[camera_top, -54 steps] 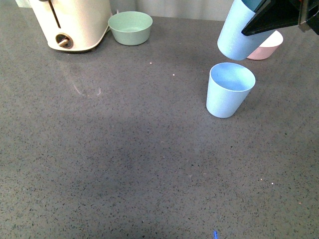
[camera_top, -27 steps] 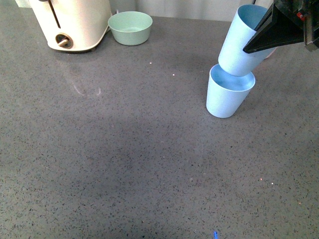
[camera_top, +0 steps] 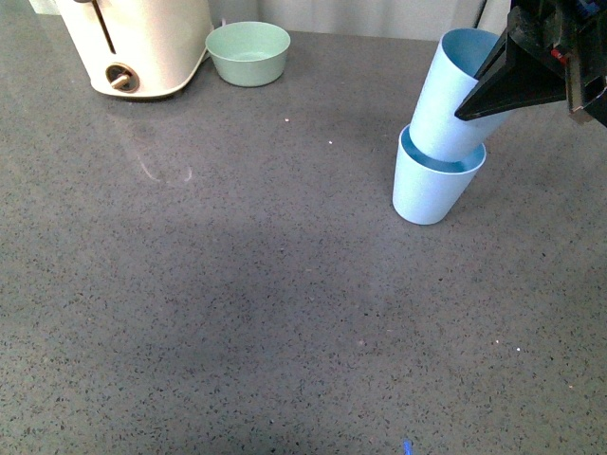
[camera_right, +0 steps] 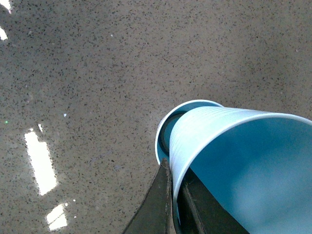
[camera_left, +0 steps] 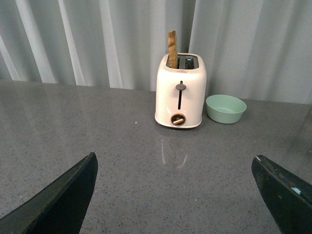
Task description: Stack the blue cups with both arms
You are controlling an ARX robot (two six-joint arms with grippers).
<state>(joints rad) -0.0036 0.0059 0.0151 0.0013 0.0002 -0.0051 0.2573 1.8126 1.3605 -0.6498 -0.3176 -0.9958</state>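
Upper pale blue tapered plastic tumbler [camera_top: 448, 95], tilted, mouth leaning up and toward the right side, base sunk into the mouth of the matching lower tumbler [camera_top: 429, 194]. Not seated straight: in the right wrist view, a dark crescent of the lower rim open on one side. Lower tumbler upright on the grey speckled stone countertop [camera_top: 237, 284], at the right of the front view.

Pinched at its wall just under the rim by the black right gripper [camera_top: 467, 109]. One flat finger [camera_right: 161, 204] pressed on the outside of the wall, the other inside the mouth, rim caught in the narrow slot between them. Clamped tight on the upper tumbler, clear of the lower one.

Black left gripper [camera_left: 174, 158] off the tumblers, its two fingers spread wide, nothing between them but bare countertop.

Well apart at the far left, a cream plastic toaster [camera_top: 142, 43] with a brown slice [camera_left: 172, 48] standing in a slot. Just beside it, a mint-green round bowl [camera_top: 248, 52].
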